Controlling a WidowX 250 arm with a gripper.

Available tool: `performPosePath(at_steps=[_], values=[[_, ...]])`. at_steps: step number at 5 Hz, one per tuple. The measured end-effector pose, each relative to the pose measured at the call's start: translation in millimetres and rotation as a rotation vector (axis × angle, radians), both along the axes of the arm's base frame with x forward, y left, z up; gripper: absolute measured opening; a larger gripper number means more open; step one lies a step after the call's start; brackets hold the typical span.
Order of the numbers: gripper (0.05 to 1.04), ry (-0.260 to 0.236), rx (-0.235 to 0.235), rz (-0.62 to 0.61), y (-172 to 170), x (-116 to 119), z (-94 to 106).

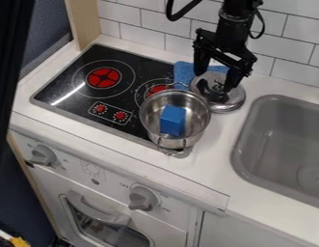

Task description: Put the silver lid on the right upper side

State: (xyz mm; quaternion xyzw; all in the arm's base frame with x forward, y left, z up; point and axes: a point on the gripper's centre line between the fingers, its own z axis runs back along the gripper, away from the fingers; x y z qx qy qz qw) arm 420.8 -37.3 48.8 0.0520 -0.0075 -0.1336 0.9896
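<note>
Right, the gripper [216,82] hangs with its fingers apart over the silver lid [233,102], which sits just beside the steel pot [149,122], by the blue cloth [183,72]. Best to centre on the handle [218,94], close squarely, then lift straight up, clear of the pot's rim.

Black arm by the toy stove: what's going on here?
A robot's open gripper hangs low over the silver lid, which it is meant to put at the upper right; whether they touch, I can't tell. The lid sits behind and right of the metal pot, by a blue cloth. A blue block lies in the pot.
</note>
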Motion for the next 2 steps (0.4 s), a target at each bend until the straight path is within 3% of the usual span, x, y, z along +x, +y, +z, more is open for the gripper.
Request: performPosePath(at_steps=[1, 2], values=[[1.001, -0.027, -0.044, 0.012, 5, -1, 22.3], [1.001, -0.107, -0.069, 0.016, 15, -1, 54.4]])
